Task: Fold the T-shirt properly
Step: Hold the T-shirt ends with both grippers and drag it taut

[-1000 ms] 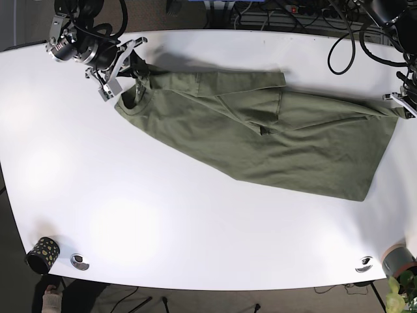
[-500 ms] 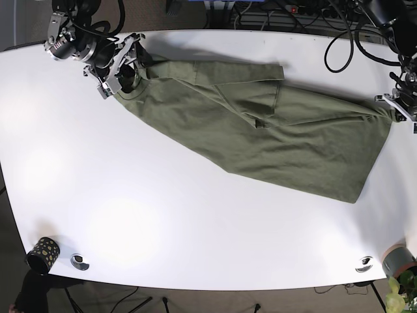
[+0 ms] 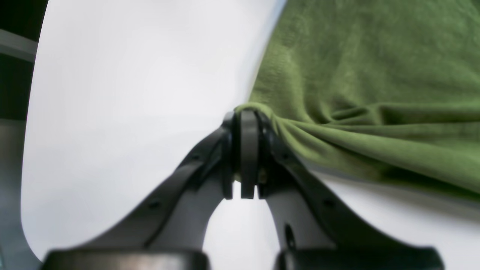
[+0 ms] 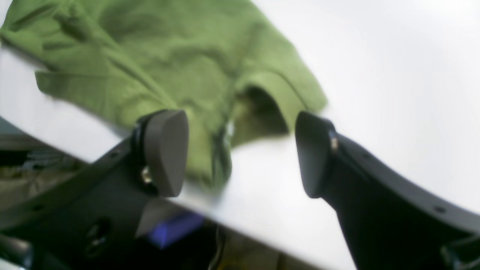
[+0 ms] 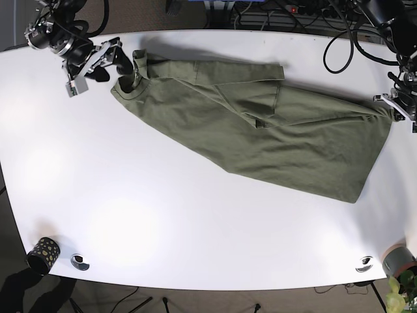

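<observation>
A: Shirt position?

B: Olive-green cotton T-shirt [image 5: 260, 130] flat on the white rectangular surface [image 5: 163, 222], laid diagonally across the upper half. Collar end at upper left, hem end at far right, close to the surface edge. One sleeve folded over the body near the middle, along the top edge.

A: Left pincer?

B: Left black pincer [image 3: 243, 123] pressed together on a bunched corner of the hem. Fabric gathered into tight ridges fanning out from the pinch point. In base view, located at the right surface edge [image 5: 396, 106], touching the cloth.

A: Right pincer?

B: Right black pincer [image 4: 240, 150] spread wide, nothing between the pads. Wrist view blurred, but the ribbed green collar [image 4: 277, 93] visible beyond the gap, with the surface edge below it. Base view: pincer [image 5: 98, 62] at upper left, just beside the collar [image 5: 133, 75], apart from it as far as can be judged.

A: Cloth condition?

B: Mostly smooth in the body. Wrinkles only by the left pincer's pinch and around the folded sleeve. Collar end slightly curled up.

A: Other stuff on the surface?

B: Dark speckled cylindrical cup [image 5: 43, 253] at bottom left corner, small round metal fitting [image 5: 79, 261] next to it, second metal fitting [image 5: 365, 264] at bottom right. All well apart from the shirt.
</observation>
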You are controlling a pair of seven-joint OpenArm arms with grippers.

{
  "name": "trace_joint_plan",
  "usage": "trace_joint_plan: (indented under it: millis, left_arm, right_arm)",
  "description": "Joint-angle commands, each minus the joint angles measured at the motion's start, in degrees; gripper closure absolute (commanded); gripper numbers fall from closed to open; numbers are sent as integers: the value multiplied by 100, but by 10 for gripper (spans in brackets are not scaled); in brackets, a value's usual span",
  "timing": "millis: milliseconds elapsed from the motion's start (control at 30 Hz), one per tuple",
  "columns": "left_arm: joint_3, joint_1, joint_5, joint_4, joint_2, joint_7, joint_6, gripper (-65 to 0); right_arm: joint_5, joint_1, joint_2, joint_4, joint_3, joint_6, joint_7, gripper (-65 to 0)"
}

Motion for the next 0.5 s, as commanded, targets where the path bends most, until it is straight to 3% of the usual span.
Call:
trace_joint_plan:
  millis: [0, 200, 367, 467]
  left_arm:
    - [-4, -30, -42, 77, 7, -104, 19, 0]
    - [374, -39, -42, 77, 7, -104, 19, 0]
    - [453, -39, -42, 77, 16, -104, 19, 0]
    - [453, -48, -42, 77, 16, -104, 19, 0]
  right_arm:
    - [133, -46, 15, 106, -29, 52, -65, -431]
    - [10, -178, -21, 80, -293, 52, -39, -431]
    - [-799, -160, -38, 80, -785, 52, 269, -431]
    - [-1036, -160, -56, 80, -987, 52, 375, -431]
